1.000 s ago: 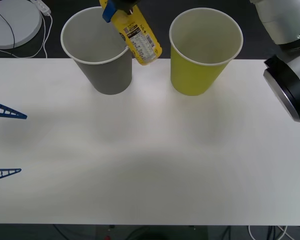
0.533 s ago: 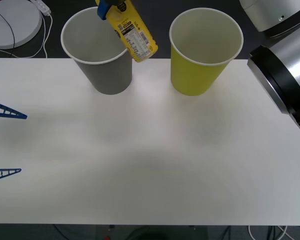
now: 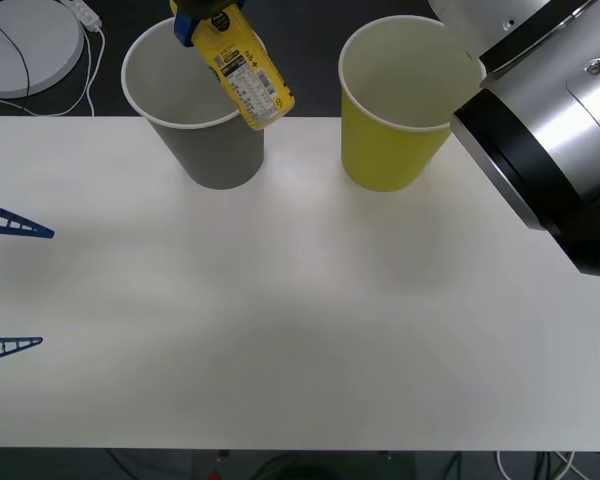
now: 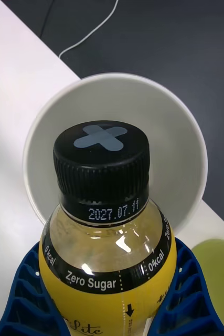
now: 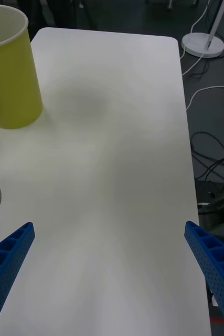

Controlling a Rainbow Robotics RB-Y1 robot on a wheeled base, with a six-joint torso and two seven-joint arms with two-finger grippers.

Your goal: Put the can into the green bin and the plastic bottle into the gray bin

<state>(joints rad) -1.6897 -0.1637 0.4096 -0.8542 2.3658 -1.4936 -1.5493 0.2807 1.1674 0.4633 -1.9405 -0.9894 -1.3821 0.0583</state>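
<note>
My right gripper [image 3: 198,14] is shut on the plastic bottle [image 3: 245,72], which hangs tilted over the right rim of the gray bin [image 3: 208,150]. In the right wrist view the bottle's black cap [image 4: 101,167] points at the gray bin's pale inside [image 4: 167,123], with blue fingers [image 4: 18,296] on both sides of the yellow label. The green bin [image 3: 392,150] stands upright to the right of the gray one and also appears as the green bin [image 5: 9,73]. My left gripper [image 3: 10,283] waits open over the table's left side. The can is out of view.
A white round base [image 3: 25,45] with a cable sits beyond the table's far left corner. My right arm's bulky silver and black elbow [image 3: 545,130] hangs over the table's right side. Cables lie on the floor [image 5: 211,157] past the table edge.
My right gripper has carried the bottle leftward, from between the two bins to over the gray bin's right rim. The right arm's elbow has swung further in from the right.
</note>
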